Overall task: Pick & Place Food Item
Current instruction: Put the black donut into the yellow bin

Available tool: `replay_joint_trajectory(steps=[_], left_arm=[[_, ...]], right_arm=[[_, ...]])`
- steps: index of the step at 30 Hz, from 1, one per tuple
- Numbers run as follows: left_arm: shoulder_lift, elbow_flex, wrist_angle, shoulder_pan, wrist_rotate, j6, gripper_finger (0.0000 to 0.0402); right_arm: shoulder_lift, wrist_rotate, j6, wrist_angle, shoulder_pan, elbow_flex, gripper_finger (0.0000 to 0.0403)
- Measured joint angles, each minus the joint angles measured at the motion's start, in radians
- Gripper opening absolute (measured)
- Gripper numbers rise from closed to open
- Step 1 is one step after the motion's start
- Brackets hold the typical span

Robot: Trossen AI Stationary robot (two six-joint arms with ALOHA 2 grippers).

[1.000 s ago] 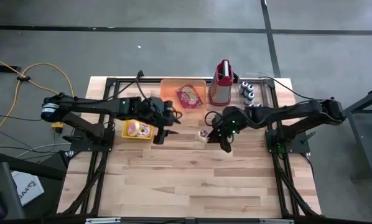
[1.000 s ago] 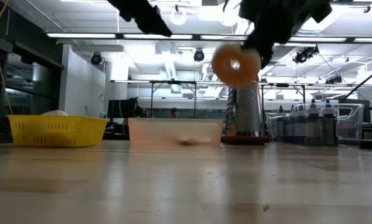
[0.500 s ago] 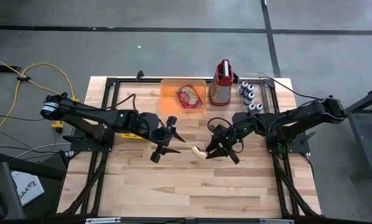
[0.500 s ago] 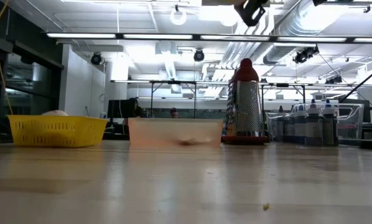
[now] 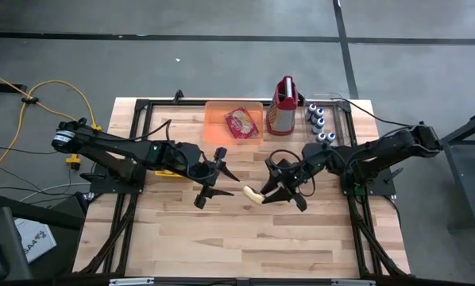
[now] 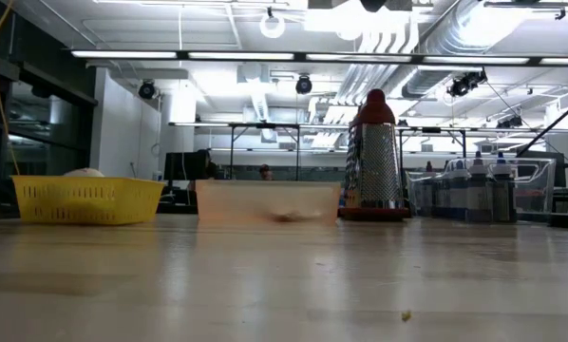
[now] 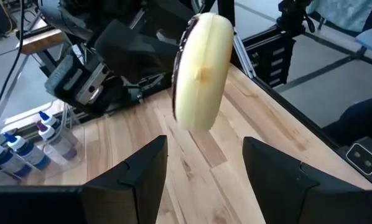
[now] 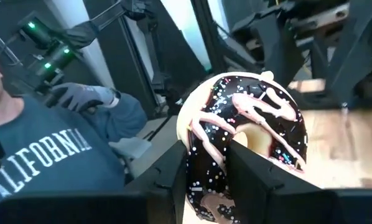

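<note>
Over the wooden surface (image 5: pixel 222 230) our right end effector (image 5: pixel 263 193) grips the donut (image 5: pixel 252 194) edgewise, presenting it to the half-open left end effector (image 5: pixel 212 179).

Illumination: bright, even overhead light from ceiling strip fixtures (image 6: pixel 265 55) at 12 o'clock in the low view, glaring white; shadows on the table (image 5: pixel 245 230) soft and faint. Focus: low-view foreground tabletop blurred, orange bin (image 6: pixel 268 201) hazy. Right wrist view: doughnut (image 8: pixel 245 146) sharp, background at 9 o'clock soft.
</note>
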Motion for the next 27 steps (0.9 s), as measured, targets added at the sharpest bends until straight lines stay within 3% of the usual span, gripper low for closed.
replay_joint_trajectory(steps=[6,14,19,27], left_arm=[[0.000,0.000,0.008,0.000,0.000,0.003,0.0201],[0.000,0.000,0.012,0.015,0.003,0.010,0.0201],[0.000,0.000,0.012,0.032,0.099,0.006,0.0201],[0.009,0.000,0.035,0.042,0.114,0.009,0.0201]], right_arm=[[0.022,-0.007,-0.021,0.045,-0.029,0.000,0.0093],[0.125,-0.117,0.011,0.193,-0.066,0.000,0.0093],[0.133,-0.138,0.005,0.222,-0.093,0.000,0.0093],[0.133,-0.142,-0.015,0.249,-0.110,0.000,0.0093]])
